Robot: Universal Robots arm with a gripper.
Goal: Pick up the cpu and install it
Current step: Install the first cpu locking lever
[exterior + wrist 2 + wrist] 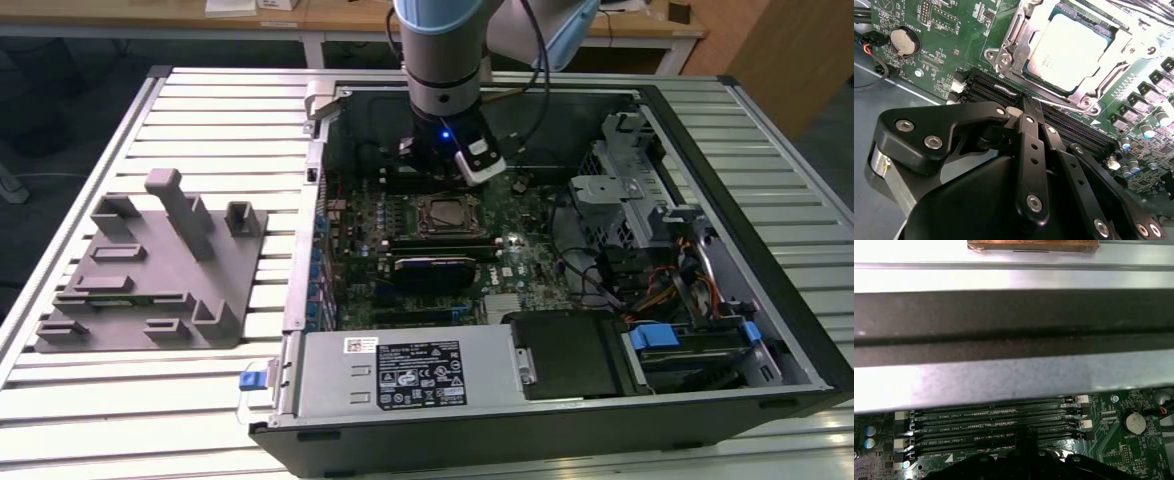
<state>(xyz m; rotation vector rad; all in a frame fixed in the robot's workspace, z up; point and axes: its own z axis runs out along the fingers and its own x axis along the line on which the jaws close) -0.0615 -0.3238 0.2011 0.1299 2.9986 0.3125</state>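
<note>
A robotics lab or workshop is suggested: an opened computer case (pixel 534 432) is laid on a slatted metal table (pixel 120 410) beside a grey tray (pixel 147 275), a robot arm (pixel 447 60) is seen over it, and wooden desks (pixel 334 20) behind.

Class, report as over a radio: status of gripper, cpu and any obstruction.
Gripper shut, empty, over memory slots. Cpu seated in socket, apart from gripper. Nothing on cpu.

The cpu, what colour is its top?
The cpu top is pale silvery-white, clearest in the second wrist view.
</note>
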